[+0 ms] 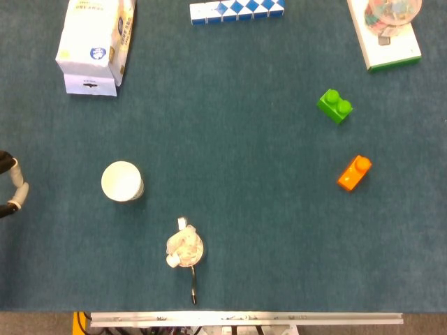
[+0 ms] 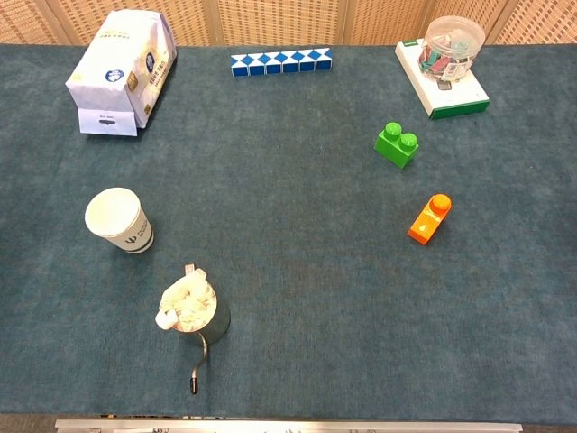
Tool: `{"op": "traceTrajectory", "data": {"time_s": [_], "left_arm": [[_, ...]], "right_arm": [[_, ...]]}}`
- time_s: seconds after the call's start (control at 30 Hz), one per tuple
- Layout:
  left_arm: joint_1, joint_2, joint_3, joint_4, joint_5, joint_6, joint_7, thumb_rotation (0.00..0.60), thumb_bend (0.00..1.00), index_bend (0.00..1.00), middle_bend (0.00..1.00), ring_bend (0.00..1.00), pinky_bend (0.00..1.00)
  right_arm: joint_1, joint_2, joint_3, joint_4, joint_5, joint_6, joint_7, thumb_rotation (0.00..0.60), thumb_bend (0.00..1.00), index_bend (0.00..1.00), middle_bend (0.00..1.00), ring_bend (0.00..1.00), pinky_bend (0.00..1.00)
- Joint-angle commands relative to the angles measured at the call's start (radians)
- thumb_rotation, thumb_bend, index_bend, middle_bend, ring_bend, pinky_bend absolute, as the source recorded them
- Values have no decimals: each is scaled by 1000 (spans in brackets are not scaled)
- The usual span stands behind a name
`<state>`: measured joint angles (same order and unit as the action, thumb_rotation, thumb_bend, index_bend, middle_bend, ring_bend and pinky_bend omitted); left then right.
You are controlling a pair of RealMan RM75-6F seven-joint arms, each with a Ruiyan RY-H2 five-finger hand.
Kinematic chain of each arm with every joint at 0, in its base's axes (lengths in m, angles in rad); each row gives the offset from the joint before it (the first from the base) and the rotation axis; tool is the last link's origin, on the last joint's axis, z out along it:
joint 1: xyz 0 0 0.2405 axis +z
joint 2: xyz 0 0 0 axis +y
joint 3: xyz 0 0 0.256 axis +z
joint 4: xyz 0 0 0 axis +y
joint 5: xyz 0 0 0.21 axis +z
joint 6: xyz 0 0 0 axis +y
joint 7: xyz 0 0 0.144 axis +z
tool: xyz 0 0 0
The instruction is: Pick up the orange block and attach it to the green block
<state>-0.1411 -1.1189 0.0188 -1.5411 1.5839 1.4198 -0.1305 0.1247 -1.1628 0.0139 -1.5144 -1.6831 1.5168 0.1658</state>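
Fingers (image 1: 15, 183) perhaps apart at left edge, blue-green cloth table (image 2: 297, 271), wicker wall (image 2: 270, 18)

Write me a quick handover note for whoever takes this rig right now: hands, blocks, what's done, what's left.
Left hand: only its fingers show at the left edge of the head view, holding nothing, far from both blocks. Whether it is open or curled I cannot tell.
Right hand: not in either view.
Orange block: lying free on the blue table mat, right side, untouched.
Green block: farther back on the mat, studs up, apart from the orange one.
Done: nothing yet; no grasp made.
Left: pick up the orange block, carry it over the green block and press it on. The right hand looks like the nearer choice once it comes in.
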Motion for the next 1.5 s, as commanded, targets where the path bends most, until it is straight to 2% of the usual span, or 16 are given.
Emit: {"op": "traceTrajectory", "data": {"time_s": [0.03,0.7,0.87,1.17,1.4,1.5], "left_arm": [[0,2,2,0,-4,-5,-1,600,575,573,506,395,606],[6,11,3,-9,-13,2,0,600,575,573,506,396,606],[6,11,2,-10,-17,-1,5,600,575,573,506,396,606],[10,20,8,-22,-7,7,1,600,575,573,506,396,606],[11,28,10,-23,-5,7,-10,600,575,573,506,396,605],[10,30,11,-24,-6,5,-11,600,575,573,506,396,606]], "right_arm": [[8,-9,-5,9,-15,2,4,600,249,297,236,117,215],[66,-19,-8,10,-15,-79,-69,600,248,325,236,117,216],[78,-38,21,-12,39,-100,-107,600,248,327,236,117,216],[127,-55,73,-134,193,-224,-267,600,248,336,236,117,215],[169,-77,92,-167,229,-274,-328,600,248,336,236,117,215],[187,-76,83,-165,208,-294,-337,600,249,337,236,117,216]]}}
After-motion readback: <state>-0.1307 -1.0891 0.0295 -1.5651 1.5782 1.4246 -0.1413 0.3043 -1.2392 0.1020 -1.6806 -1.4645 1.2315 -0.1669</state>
